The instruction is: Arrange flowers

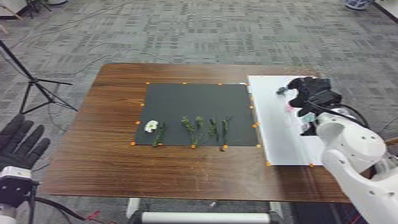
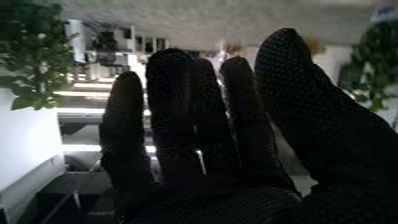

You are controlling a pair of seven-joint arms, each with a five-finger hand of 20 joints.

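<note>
The fingers of the right hand were straight and slightly spread, with the thumb apart from them, gripping nothing. In the head view that hand was over the far part of a white sheet, along the right side of the brown wooden table. Close to the glove were a pink patch and a small dark green piece, probably flowers, though too small to name. To their left lay a dark mat edged with orange markers. Near its front edge was a white flower, its bloom at the left end of a loose row, with green sprigs and thin dark stems to its right, all lying on the mat. Beyond the table's left side, the left hand was open, fingers extended and empty.

The step in hand seemed to be choosing or placing a bloom on the sheet. The next move likely called for lowering the thumb and fingers around one stem, gently, without crushing petals.
</note>
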